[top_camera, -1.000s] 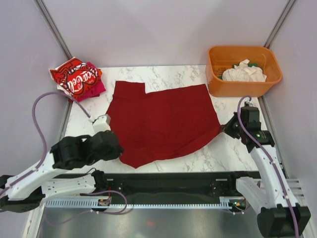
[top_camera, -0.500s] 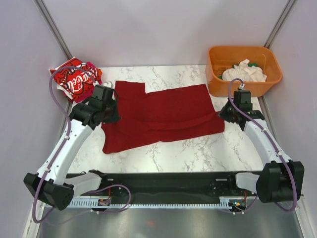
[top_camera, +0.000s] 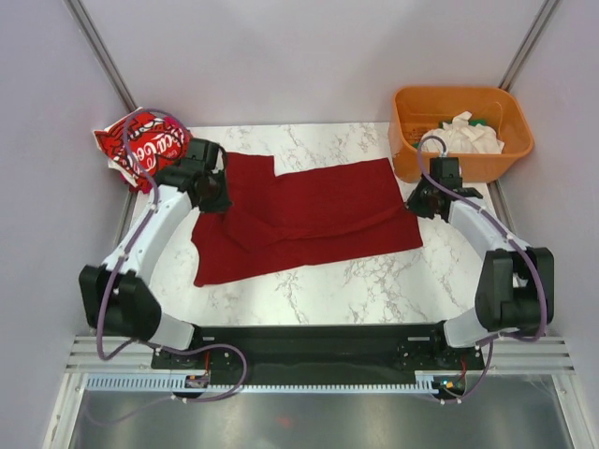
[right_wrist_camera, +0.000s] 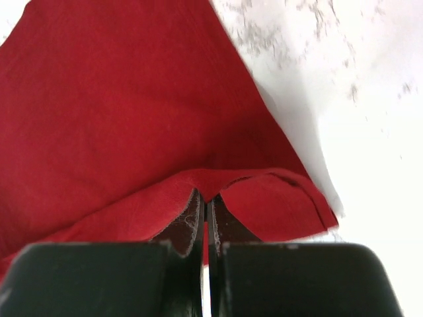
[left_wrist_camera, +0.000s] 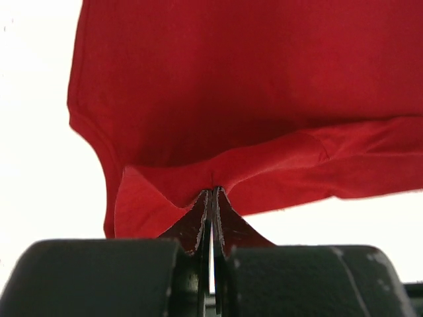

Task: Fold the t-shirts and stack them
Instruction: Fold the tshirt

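The plain dark red t-shirt [top_camera: 309,215] lies on the marble table, its near part folded over toward the back. My left gripper [top_camera: 217,196] is shut on the shirt's left edge; the left wrist view shows the cloth [left_wrist_camera: 231,99] pinched between its fingertips. My right gripper [top_camera: 416,204] is shut on the shirt's right edge, the cloth [right_wrist_camera: 132,119] pinched in the right wrist view. The bright red t-shirt with white lettering [top_camera: 140,145] lies folded at the back left, the magenta one beneath it mostly hidden. The white t-shirt [top_camera: 460,136] lies crumpled in the tub.
The orange plastic tub [top_camera: 412,154] stands at the back right, close behind my right gripper. Grey walls enclose the table on three sides. The bare marble table [top_camera: 328,290] runs along the front, ahead of the black base rail.
Both grippers have carried the dark red shirt's near edge up and toward the back, folding it over itself. Both arms now reach far back beside the shirt.
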